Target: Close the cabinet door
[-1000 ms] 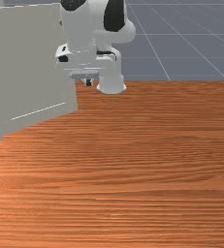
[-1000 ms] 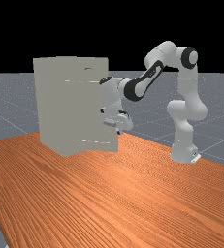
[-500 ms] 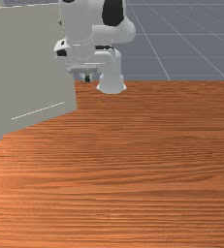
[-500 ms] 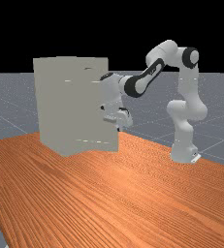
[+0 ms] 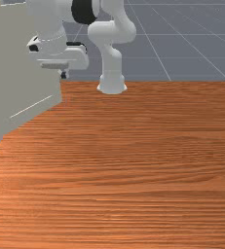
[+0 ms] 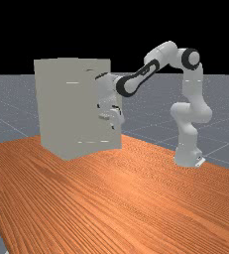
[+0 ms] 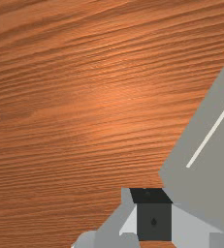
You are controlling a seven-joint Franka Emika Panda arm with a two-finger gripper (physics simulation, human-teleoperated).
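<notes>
Partly open door, arm at its free edge. You find the door (image 5: 16,63), a flat grey panel, at the upper left of the front view; its hinge side lies toward that frame's left edge, and its free edge slants out over the surface (image 5: 133,170). In the far view it reaches from the near corner of the cabinet (image 6: 49,109), left of centre, toward the middle of the frame, where the hand (image 6: 106,92) stands before it. The pincer (image 5: 64,75) points down near the free edge, at the upper left of the front view. You cannot tell how far it is open or whether it has hold of anything, nor whether it touches the panel.

Handling: the door is probably stiff, fairly light and smooth, turning on its hinge, with little risk of breakage. You likely need no grasp; a push on the outer face, close to the free edge and well away from the hinge, should give the best leverage.

Step in hand: pushing the door shut, judged incomplete. Your next move calls for following the panel's arc toward the front view's left. If your path runs too straight, the hand may slide off the smooth face or lose the edge.
</notes>
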